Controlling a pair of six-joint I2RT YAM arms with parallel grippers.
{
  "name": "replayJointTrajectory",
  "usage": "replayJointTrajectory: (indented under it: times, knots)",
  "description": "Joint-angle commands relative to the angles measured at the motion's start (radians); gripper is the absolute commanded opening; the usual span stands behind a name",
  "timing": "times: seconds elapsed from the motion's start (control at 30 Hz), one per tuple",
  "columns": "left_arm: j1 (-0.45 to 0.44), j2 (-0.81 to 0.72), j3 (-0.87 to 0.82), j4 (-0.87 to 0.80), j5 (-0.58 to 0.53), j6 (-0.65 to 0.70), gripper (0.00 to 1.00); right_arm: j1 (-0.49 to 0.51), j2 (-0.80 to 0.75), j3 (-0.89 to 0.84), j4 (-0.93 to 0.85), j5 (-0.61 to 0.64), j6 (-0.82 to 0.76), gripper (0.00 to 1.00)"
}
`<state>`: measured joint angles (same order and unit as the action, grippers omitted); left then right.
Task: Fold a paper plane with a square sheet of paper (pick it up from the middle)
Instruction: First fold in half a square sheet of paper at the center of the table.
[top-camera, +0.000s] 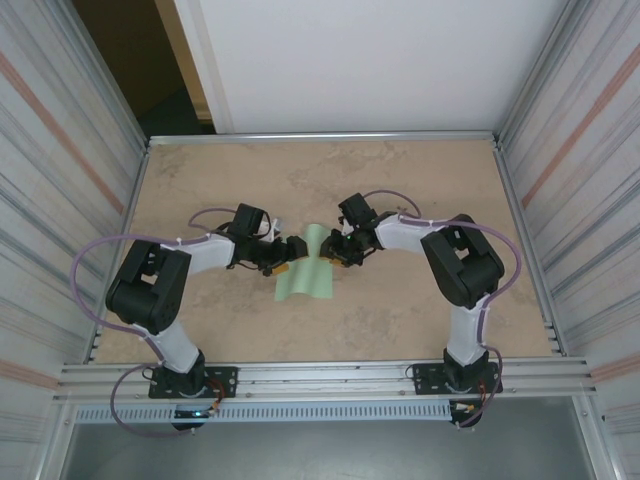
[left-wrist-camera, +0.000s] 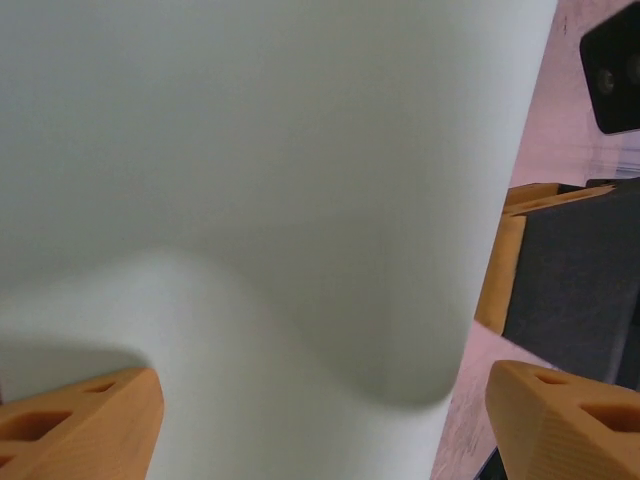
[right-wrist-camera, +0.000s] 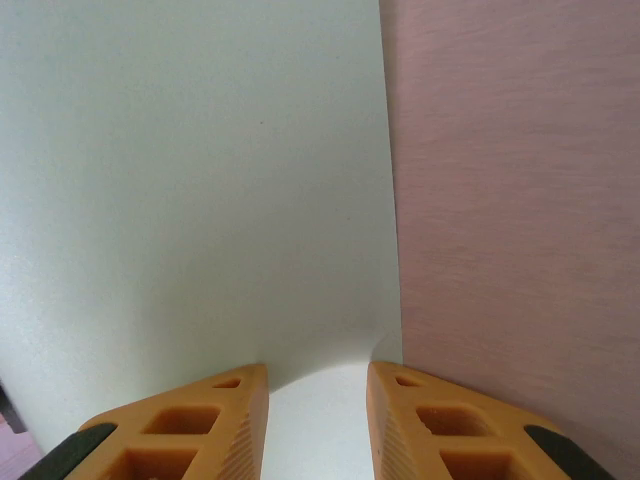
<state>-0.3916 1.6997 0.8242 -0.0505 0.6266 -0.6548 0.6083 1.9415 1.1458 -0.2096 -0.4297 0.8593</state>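
Centrally on the tan table (top-camera: 420, 190), the square sheet of paper (top-camera: 305, 272) lies bowed; the left gripper (left-wrist-camera: 322, 385) at its nine o'clock gapes wide, the right gripper (right-wrist-camera: 316, 372) at two o'clock straddles its edge, narrowly parted, grip unclear

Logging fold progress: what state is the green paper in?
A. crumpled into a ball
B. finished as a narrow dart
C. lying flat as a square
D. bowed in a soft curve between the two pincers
D: the square sheet of paper arches in a smooth curve between the left pincer and right pincer.
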Motion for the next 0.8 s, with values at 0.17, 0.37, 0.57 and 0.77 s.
replayJointTrajectory:
  times: [0.17,0.37,0.57,0.77]
  knots:
    - [0.013,0.016,-0.029,-0.116,-0.111,0.052,0.88,0.034,0.084,0.016,-0.019,-0.012,0.004,0.32]
    - [0.010,0.023,-0.005,-0.166,-0.133,0.056,0.84,0.053,0.089,0.019,0.010,-0.045,0.012,0.33]
    - [0.011,-0.006,0.002,-0.182,-0.156,0.052,0.67,0.043,0.067,-0.002,0.044,-0.058,0.030,0.33]
    - [0.010,-0.036,0.006,-0.182,-0.159,0.078,0.50,0.016,-0.001,-0.053,0.095,-0.059,0.044,0.33]
